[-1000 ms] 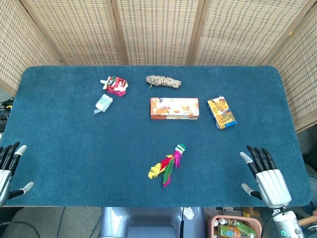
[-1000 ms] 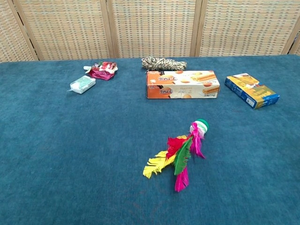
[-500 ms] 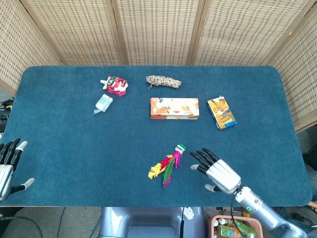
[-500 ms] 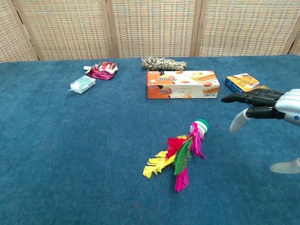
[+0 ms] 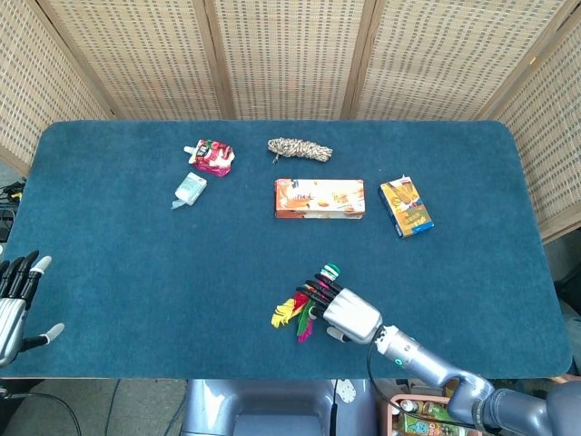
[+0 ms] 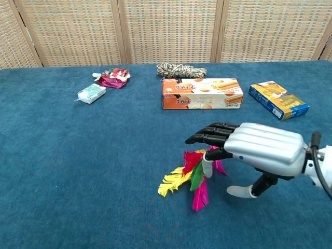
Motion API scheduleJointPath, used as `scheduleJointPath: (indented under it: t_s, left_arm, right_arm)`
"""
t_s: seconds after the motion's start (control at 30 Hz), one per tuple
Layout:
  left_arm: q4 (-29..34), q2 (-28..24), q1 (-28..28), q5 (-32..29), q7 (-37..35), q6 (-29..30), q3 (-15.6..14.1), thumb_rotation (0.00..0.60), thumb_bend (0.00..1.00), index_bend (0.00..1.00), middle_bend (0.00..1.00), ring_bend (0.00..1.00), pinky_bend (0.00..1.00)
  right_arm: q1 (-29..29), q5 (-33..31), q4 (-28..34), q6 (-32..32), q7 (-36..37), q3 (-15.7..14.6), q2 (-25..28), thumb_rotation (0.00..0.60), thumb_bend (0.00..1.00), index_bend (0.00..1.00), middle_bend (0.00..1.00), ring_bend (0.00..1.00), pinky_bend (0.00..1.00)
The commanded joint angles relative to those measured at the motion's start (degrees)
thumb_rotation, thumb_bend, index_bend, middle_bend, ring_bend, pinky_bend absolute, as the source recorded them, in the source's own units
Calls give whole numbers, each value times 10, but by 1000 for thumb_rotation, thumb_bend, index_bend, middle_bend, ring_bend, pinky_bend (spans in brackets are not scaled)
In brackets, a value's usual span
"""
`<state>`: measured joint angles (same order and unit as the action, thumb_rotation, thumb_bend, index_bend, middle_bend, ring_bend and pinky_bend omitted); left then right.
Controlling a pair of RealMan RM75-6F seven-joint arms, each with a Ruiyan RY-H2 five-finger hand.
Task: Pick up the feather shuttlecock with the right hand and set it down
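The feather shuttlecock (image 5: 292, 312) (image 6: 188, 175) lies on the blue table, its yellow, red, green and pink feathers fanned toward the front left. Its green and white base (image 5: 332, 270) peeks out past my right hand in the head view and is hidden in the chest view. My right hand (image 5: 343, 309) (image 6: 259, 147) hovers palm down over the shuttlecock's base end, fingers stretched out close together, thumb low at the side. Nothing is in its grasp. My left hand (image 5: 13, 298) stays open at the table's front left edge, seen only in the head view.
An orange biscuit box (image 5: 320, 198) (image 6: 202, 93) lies mid-table, a blue and yellow box (image 5: 405, 206) (image 6: 278, 99) to its right. A rope bundle (image 5: 299, 149) (image 6: 181, 70), a red packet (image 5: 211, 156) (image 6: 112, 78) and a pale wrapped item (image 5: 190, 189) (image 6: 91, 93) sit farther back. A wicker screen stands behind.
My right hand has swept left from the table's front right corner and now sits over the shuttlecock's base. The shuttlecock and left hand have stayed put.
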<state>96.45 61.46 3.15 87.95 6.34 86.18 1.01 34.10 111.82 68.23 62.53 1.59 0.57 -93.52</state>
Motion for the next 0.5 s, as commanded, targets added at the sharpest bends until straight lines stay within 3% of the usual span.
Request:
scheduleJointPath:
  t_s: [0.03, 0.5]
  left_arm:
    - [-1, -2, -1, 1, -5, 3, 0, 600, 0, 0, 0, 0, 0]
    - [-1, -4, 0, -1, -12, 3, 1, 600, 0, 0, 0, 0, 0]
  right_arm:
    - [11, -8, -18, 4, -13, 5, -25, 600, 317, 409, 56, 0, 0]
    - [14, -36, -11, 49, -37, -1, -34, 600, 329, 420, 71, 0, 0]
